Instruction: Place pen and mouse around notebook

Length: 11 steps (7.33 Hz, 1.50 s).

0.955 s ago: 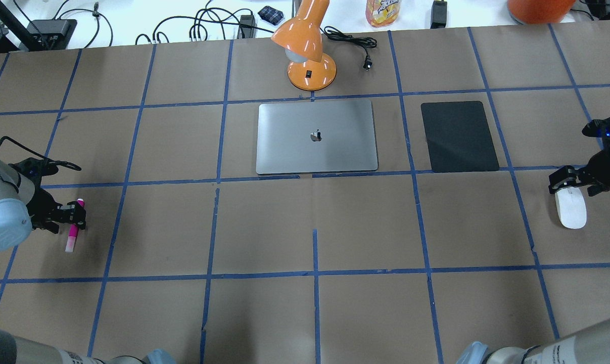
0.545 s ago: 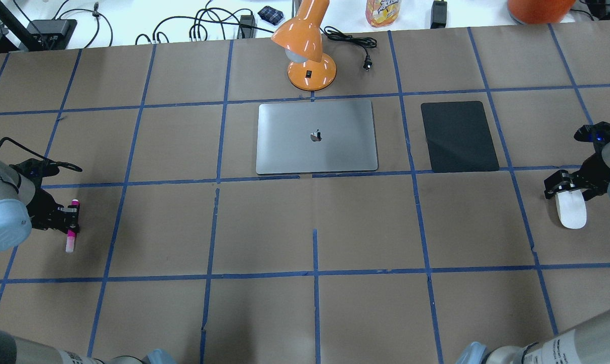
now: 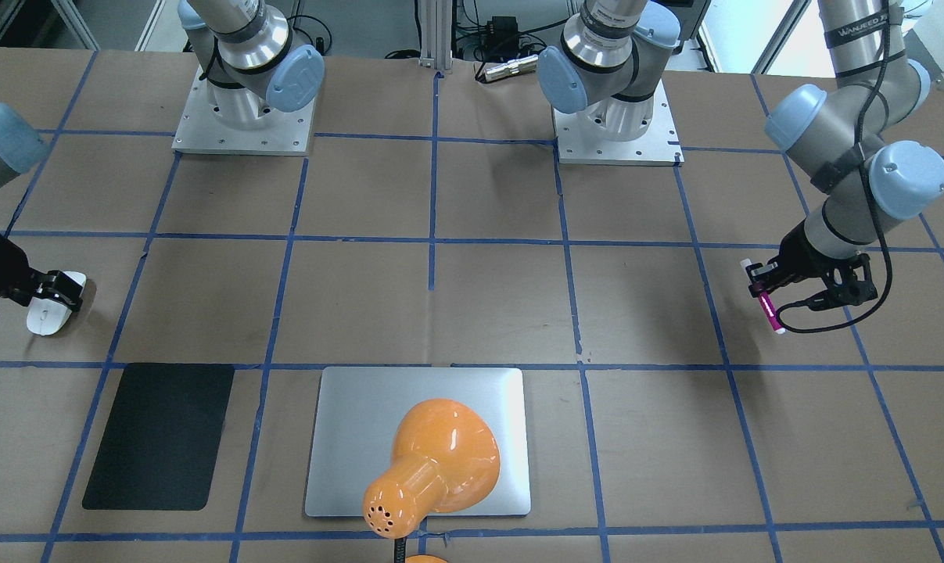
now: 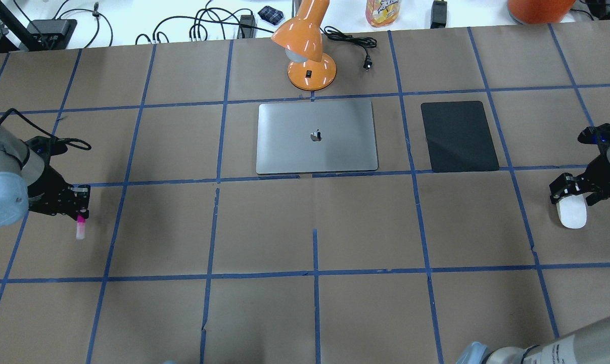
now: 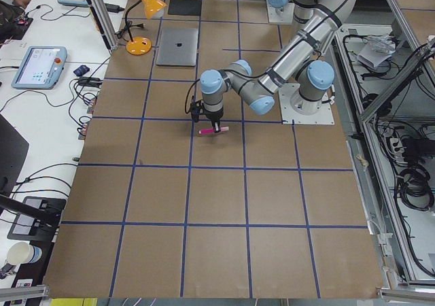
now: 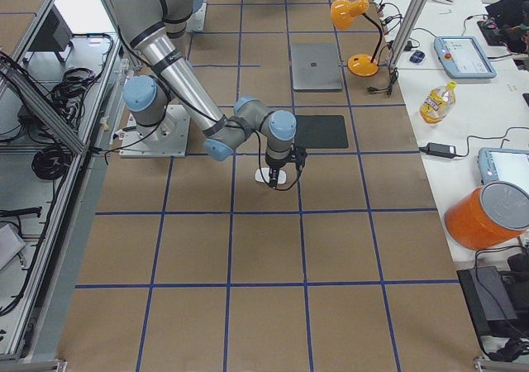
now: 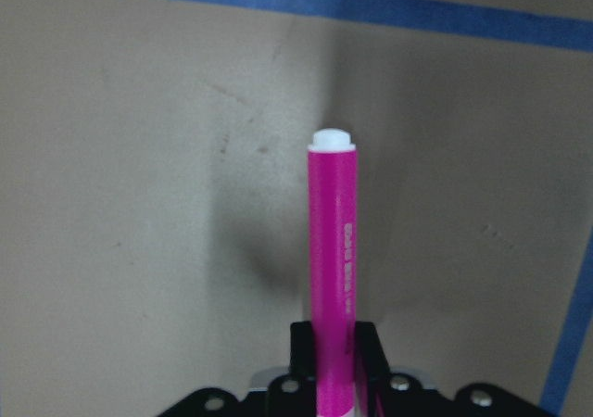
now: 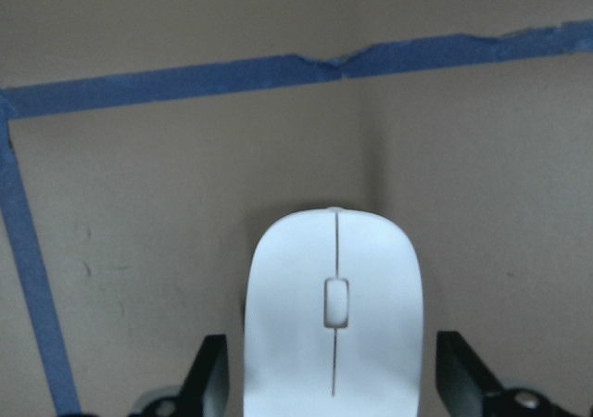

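Observation:
The pink pen (image 7: 333, 250) is clamped in my left gripper (image 4: 80, 205), which is shut on its pink barrel. The pen (image 4: 81, 228) hangs just above the paper at the table's left side, white tip outward in the left wrist view. The white mouse (image 8: 334, 315) lies on the table at the far right. My right gripper (image 4: 573, 194) is open astride the mouse (image 4: 572, 215), a narrow gap showing at each finger. The silver notebook (image 4: 316, 136) lies flat at the far centre, well away from both grippers.
A matte black mat (image 4: 459, 135) lies just right of the notebook. An orange desk lamp (image 4: 310, 55) stands behind the notebook, its cord and plug beside it. Cables, a bottle and other gear sit on the white bench past the table's far edge.
My left gripper shut on the pen, then lifted it and carried it a little forward. The right gripper settled slightly lower around the mouse, which has stayed put.

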### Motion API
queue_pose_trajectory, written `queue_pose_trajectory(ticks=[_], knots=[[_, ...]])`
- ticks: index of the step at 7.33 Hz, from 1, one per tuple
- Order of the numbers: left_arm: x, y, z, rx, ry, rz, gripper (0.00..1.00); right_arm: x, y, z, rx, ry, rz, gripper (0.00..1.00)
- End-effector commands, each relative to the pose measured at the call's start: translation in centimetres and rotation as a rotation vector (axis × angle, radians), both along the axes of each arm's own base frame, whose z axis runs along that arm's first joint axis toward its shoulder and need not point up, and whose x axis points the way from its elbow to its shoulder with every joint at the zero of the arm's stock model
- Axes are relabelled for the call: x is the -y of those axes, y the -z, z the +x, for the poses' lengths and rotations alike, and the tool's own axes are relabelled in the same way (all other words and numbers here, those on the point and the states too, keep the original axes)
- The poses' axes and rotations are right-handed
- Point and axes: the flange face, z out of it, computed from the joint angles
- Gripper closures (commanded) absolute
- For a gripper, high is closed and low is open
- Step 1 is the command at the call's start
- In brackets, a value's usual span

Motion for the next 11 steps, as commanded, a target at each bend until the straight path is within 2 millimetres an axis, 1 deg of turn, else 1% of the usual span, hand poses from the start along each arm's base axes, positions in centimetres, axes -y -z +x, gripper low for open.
queue_pose_trajectory(ticks=[1, 2, 3, 4, 5, 6, 7, 8, 9, 10, 11], knots=[[-0.5, -4.0, -10.1, 0.018, -0.173, 0.043, 1.0, -0.1, 0.1, 0.1, 0.003, -0.002, 0.003, 0.6], [-0.8, -4.5, -14.0, 0.026, -0.276, 0.033, 1.0, -0.1, 0.0, 0.2, 0.001, -0.003, 0.003, 0.61], [-1.0, -3.6, -19.8, -0.004, -0.444, 0.052, 1.0, 0.2, -0.5, 0.0, -0.001, -0.003, 0.004, 0.62], [-1.6, -3.0, -25.6, 0.0, -0.592, 0.052, 1.0, 0.6, -2.0, -0.2, -0.008, -0.005, -0.008, 0.66], [-2.6, -2.4, -30.9, 0.007, -0.665, 0.026, 1.0, 2.5, -5.2, 0.4, 0.004, -0.016, -0.022, 0.66], [-3.0, -1.6, -35.3, -0.041, -0.808, 0.007, 1.0, 7.1, -8.6, 2.8, 0.004, -0.083, -0.048, 0.66], [-4.2, -0.3, -39.0, -0.053, -1.009, 0.074, 1.0, 11.1, -9.7, 6.4, 0.012, -0.077, -0.039, 0.66], [-4.1, 0.5, -41.7, -0.059, -1.132, 0.064, 1.0, 15.0, -9.0, 11.0, 0.003, -0.07, -0.054, 0.66], [-3.9, 2.0, -43.9, -0.075, -1.22, 0.051, 1.0, 17.9, -7.0, 13.4, 0.011, -0.02, -0.041, 0.66], [-2.9, 2.7, -45.5, -0.105, -1.389, 0.067, 1.0, 20.0, -6.8, 17.6, 0.003, -0.025, -0.054, 0.66], [-1.3, 3.5, -46.6, -0.091, -1.521, 0.099, 1.0, 20.8, -5.1, 19.6, 0.011, 0.007, -0.035, 0.66]])
